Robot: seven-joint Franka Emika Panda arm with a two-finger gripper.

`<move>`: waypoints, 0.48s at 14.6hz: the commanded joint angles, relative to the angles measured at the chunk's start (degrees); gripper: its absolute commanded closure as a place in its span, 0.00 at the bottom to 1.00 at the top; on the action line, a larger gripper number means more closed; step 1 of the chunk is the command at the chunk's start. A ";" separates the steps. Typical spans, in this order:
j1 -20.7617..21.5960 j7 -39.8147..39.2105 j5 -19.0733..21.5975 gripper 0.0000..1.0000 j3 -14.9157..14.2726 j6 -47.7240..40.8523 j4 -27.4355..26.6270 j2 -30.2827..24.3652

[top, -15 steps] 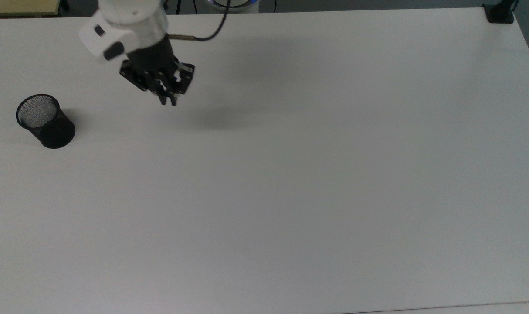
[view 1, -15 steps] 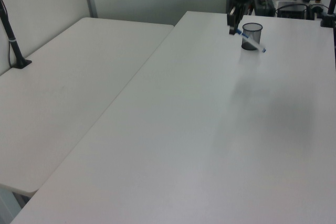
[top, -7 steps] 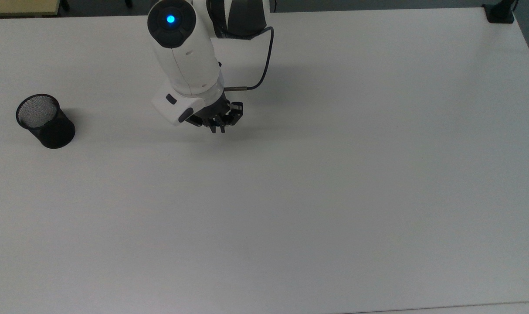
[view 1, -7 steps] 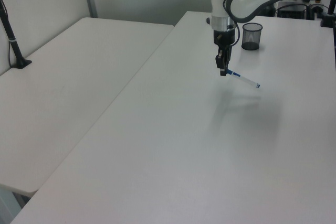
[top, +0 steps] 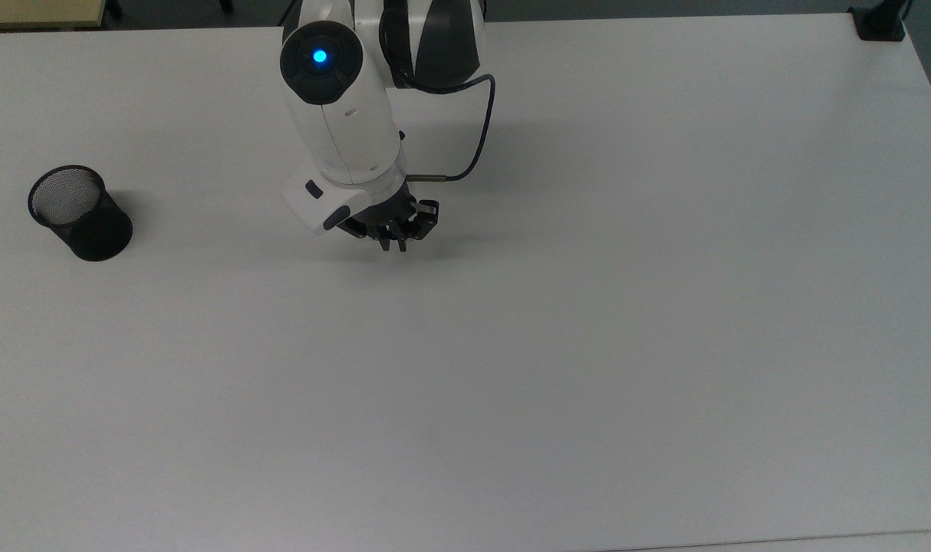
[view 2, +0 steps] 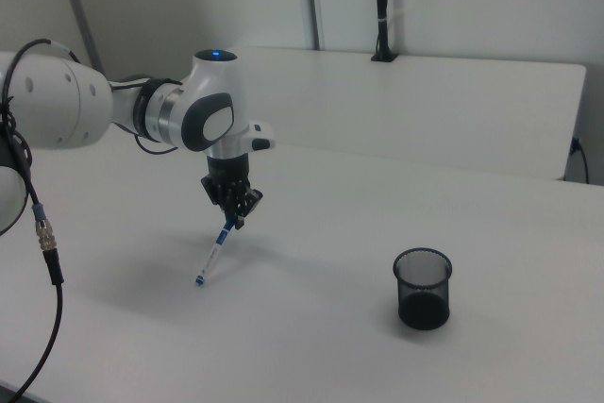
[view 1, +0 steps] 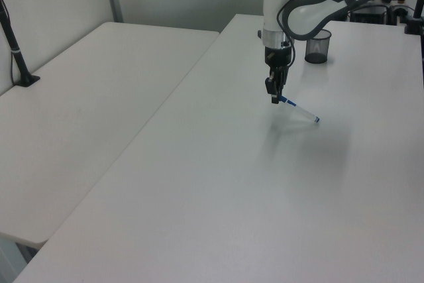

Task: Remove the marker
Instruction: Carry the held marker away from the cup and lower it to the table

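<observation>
The tool [view 2: 240, 221] grips the marker [view 2: 214, 254] by its upper end — tilted, lower tip near the table [view 2: 311, 327].

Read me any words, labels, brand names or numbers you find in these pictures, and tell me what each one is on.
No text can be read.
The marker, held in the hand, has a blue label band, too small to read.
The black mesh cup and the table bear no lettering.
</observation>
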 commanded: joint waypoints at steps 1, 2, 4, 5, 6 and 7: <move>0.48 1.95 0.51 0.43 -0.38 1.60 -1.35 -0.97; 0.48 2.04 0.51 0.30 -0.38 1.60 -1.26 -0.97; 0.48 2.04 0.51 0.16 -0.38 1.43 -1.00 -1.14; 0.56 2.21 0.51 0.08 -0.38 1.34 -0.91 -1.23; 0.48 3.43 0.43 0.00 -0.38 1.34 -0.82 -1.41; 0.48 4.32 0.34 0.00 -0.38 1.25 -0.64 -1.76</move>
